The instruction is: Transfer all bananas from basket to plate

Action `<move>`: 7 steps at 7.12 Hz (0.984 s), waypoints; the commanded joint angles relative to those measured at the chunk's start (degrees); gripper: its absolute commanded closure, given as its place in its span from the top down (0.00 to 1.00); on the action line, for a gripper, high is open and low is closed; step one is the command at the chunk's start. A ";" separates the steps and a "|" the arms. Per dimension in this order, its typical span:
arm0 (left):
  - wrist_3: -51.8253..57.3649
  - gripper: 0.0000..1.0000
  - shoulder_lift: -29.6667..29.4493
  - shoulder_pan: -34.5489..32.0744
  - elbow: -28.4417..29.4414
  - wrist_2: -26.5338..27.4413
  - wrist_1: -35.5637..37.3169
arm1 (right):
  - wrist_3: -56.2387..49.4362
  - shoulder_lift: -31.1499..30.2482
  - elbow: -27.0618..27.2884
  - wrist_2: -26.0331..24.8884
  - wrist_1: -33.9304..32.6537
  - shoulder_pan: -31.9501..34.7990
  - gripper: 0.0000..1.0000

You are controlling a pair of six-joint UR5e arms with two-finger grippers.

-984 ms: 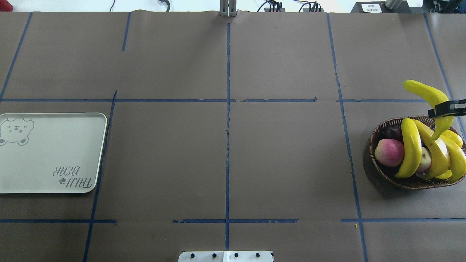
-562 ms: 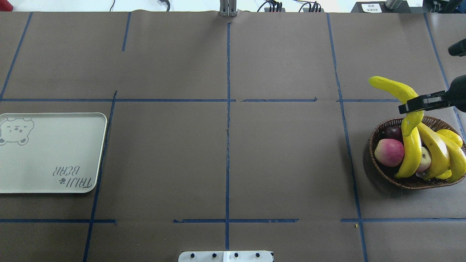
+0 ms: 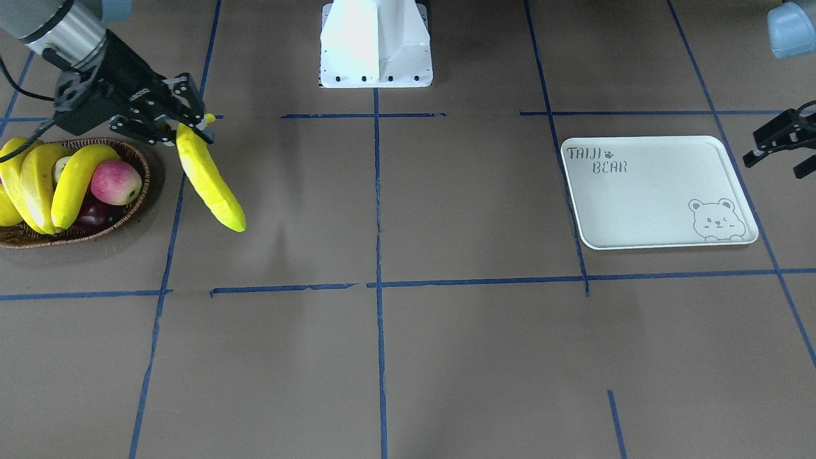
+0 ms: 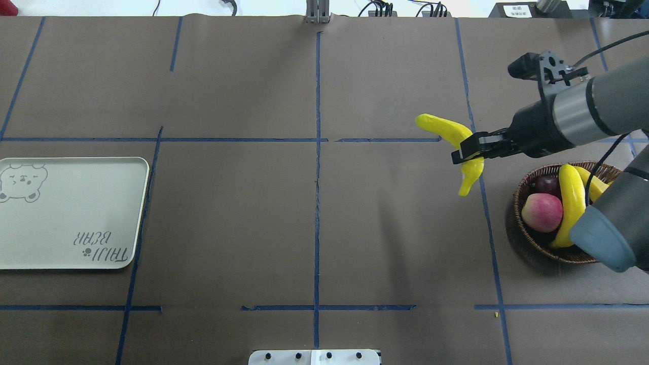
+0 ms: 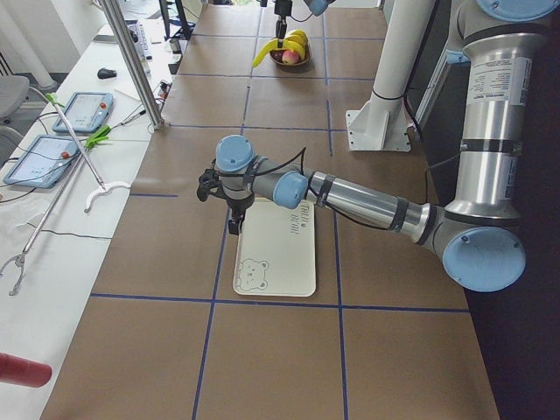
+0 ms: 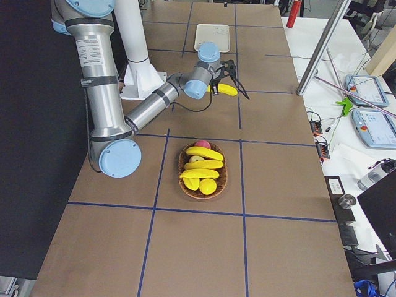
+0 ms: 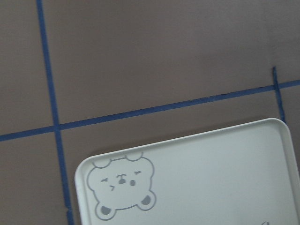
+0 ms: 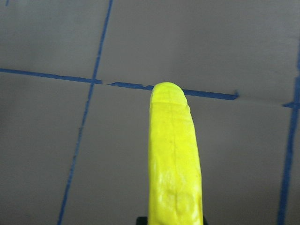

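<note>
My right gripper [image 4: 469, 151] is shut on one long yellow banana [image 4: 445, 130] and holds it in the air left of the basket, over the bare table. It shows in the front view [image 3: 207, 182] and in the middle of the right wrist view [image 8: 174, 164]. The brown wicker basket [image 4: 527, 243] at the right holds more bananas [image 4: 570, 203]; my right arm hides part of it. The pale tray-like plate [image 4: 71, 213] lies empty at the far left. My left gripper [image 3: 772, 159] is open and empty, just beyond the plate's outer edge.
A red apple [image 4: 541, 212] and a dark fruit [image 4: 545, 183] also lie in the basket. The robot's white base [image 3: 376, 44] stands at the table's near edge. Blue tape lines cross the brown table cover.
My right gripper has carried the banana leftward, from above the basket out over the table. The right arm has come into the overhead view.
</note>
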 commanded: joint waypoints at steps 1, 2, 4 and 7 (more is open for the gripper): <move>-23.70 1.00 -0.70 6.60 -0.26 0.02 -14.22 | 8.89 7.54 -1.33 -11.79 0.05 -9.01 0.00; -35.03 1.00 -2.18 8.72 -0.26 0.11 -18.47 | 11.27 9.48 -1.86 -14.55 1.97 -11.22 0.00; -61.63 1.00 -8.84 13.47 -0.35 0.29 -23.85 | 18.73 9.76 -6.23 -21.31 16.33 -16.05 0.00; -91.92 1.00 -20.86 20.92 -0.09 0.90 -29.23 | 26.67 13.53 -6.96 -31.70 18.07 -23.79 0.00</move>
